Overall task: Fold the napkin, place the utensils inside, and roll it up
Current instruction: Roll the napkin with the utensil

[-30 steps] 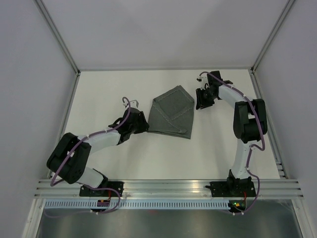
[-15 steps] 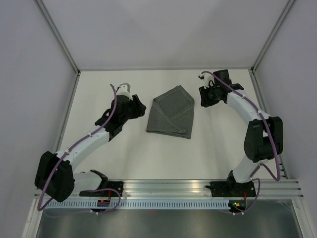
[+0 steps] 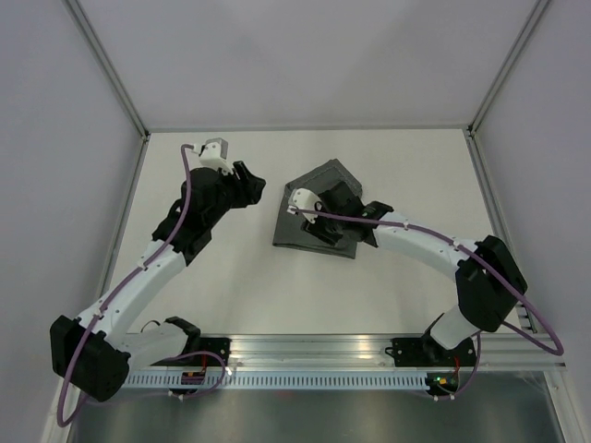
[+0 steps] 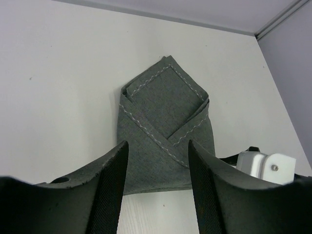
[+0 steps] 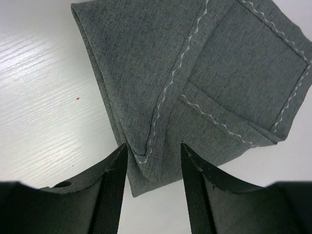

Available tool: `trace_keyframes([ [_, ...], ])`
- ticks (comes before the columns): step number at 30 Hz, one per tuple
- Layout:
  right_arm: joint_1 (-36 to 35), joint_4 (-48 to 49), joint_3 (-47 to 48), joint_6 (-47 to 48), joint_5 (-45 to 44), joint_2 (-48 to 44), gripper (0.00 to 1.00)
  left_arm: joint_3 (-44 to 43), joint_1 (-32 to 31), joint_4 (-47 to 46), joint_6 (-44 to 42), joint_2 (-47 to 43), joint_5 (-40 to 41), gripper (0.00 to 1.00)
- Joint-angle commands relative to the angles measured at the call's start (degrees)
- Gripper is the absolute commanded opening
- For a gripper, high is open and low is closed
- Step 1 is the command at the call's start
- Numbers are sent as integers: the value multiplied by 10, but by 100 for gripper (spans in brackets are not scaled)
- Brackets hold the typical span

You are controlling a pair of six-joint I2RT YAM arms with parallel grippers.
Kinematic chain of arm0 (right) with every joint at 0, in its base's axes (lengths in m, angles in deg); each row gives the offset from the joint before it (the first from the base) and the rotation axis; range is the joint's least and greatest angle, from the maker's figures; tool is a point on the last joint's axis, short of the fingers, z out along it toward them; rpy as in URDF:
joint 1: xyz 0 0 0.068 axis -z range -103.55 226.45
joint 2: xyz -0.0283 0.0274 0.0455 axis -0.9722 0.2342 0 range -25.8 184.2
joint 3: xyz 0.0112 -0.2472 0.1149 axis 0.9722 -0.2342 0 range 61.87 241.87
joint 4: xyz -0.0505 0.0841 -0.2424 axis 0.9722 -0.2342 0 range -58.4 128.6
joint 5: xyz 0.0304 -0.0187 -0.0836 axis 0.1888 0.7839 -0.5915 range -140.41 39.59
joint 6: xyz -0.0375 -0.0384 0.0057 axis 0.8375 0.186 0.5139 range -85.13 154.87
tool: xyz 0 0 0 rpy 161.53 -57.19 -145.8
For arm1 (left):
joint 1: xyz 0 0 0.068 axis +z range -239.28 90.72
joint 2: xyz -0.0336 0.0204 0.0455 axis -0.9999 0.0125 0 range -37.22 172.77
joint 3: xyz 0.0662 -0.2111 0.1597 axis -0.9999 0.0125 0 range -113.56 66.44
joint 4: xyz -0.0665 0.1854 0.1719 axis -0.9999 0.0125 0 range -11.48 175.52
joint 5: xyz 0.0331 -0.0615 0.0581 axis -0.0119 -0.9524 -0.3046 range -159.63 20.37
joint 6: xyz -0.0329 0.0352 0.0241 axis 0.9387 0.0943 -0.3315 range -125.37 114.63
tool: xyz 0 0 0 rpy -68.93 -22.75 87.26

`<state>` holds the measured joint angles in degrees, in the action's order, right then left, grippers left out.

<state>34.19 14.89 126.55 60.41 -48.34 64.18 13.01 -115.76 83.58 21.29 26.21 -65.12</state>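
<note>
Jaws of right gripper (image 5: 153, 146): parted, over the nearest corner of the folded napkin (image 5: 161, 58); whether touching cloth, hard to tell.
Jaws of left gripper (image 4: 157, 145): parted, holding nothing.
Napkin position: flat on table (image 4: 58, 73), just ahead of left gripper.

1. Robot test cell in a lab; nothing domestic about it.
2. Plain white counter (image 3: 231, 295), boxed in by blank pale grey wall panels (image 3: 305, 55) on slim aluminium corner posts (image 3: 106, 65).
3. Two white-and-black robot arms (image 3: 138, 277) trailing purple cables (image 3: 187, 185), bolted to a slotted aluminium rail (image 3: 314, 346) along the near edge.
</note>
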Motion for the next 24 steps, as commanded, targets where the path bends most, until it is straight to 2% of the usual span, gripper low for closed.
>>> trace_keyframes([
  [1,-30,56,-20,42,-69,21,54,-19,7,28,-25,-31,-11,58],
  [11,-79,85,-58,66,-94,60,60,-60,16,52,-40,-64,-15,61],
  [24,-94,110,-88,74,-125,74,63,-49,19,42,-49,-53,-20,62],
])
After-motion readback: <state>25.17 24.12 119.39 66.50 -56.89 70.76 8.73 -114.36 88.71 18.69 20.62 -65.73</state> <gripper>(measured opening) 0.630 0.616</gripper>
